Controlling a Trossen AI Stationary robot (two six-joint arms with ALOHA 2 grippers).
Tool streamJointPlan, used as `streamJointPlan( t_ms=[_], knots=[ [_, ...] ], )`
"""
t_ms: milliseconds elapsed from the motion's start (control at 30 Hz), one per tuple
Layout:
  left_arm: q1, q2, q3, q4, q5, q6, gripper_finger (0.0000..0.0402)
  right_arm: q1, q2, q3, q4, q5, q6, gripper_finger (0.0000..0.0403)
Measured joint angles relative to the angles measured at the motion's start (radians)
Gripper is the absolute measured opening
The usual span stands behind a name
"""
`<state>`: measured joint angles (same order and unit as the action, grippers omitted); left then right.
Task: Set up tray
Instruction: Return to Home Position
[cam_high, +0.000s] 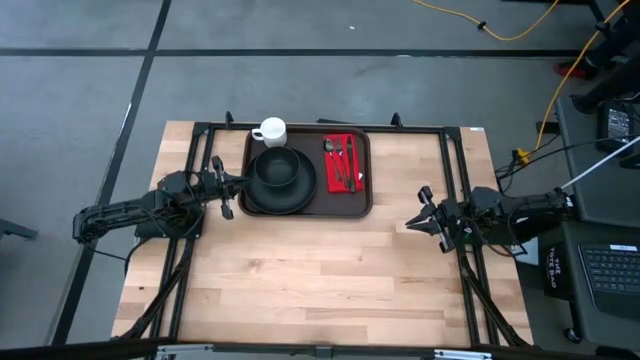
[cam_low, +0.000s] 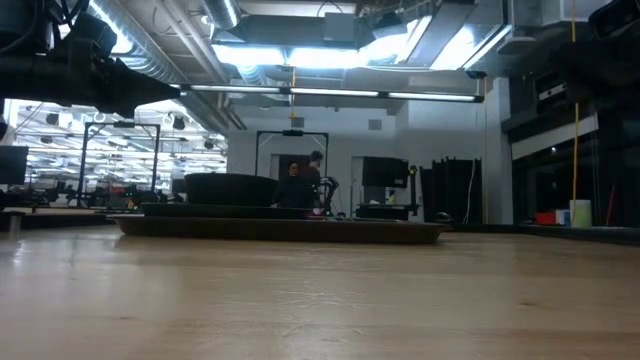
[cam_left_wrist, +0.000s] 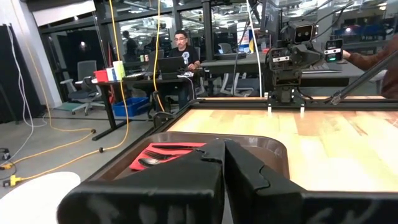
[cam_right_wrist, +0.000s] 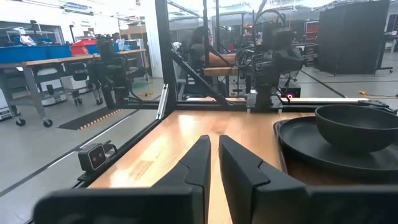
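Tray (cam_high: 340, 205): dark brown, flat on the wooden table (cam_high: 320, 270), at the far middle between the two arms; in the low view a long low slab (cam_low: 280, 230) across the boards.
Plate (cam_high: 290, 200): round, black, on the half of the tray nearer the left arm.
Bowl (cam_high: 275, 167): black, upright on the plate; seen side-on from the right wrist (cam_right_wrist: 357, 127).
Cup (cam_high: 270, 131): white, at the tray's far corner beside the plate.
Napkin (cam_high: 358, 150): red, lengthwise on the half of the tray nearer the right arm.
Cutlery (cam_high: 340, 165): three silver pieces side by side on the napkin, all within its edges.
Left claw (cam_high: 241, 183): fingers pressed together, holding nothing, just beside the tray's near-side rim and pointing at the plate; from its own wrist, tips meeting (cam_left_wrist: 224, 146) with the napkin beyond.
Right claw (cam_high: 409, 223): fingers drawn narrow, only a slit between them (cam_right_wrist: 213, 142), holding nothing, over bare table well apart from the tray's corner.
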<state>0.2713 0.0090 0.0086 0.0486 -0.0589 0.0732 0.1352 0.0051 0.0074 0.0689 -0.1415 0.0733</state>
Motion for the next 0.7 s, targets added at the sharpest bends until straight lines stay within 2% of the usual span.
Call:
streamJointPlan(
  t_ms=[700],
  knots=[
    [0.0,0.0,0.0,0.0,0.0,0.0,0.0006,0.0,0.0,0.0,0.0,0.0,-0.001,0.0039]
  ],
)
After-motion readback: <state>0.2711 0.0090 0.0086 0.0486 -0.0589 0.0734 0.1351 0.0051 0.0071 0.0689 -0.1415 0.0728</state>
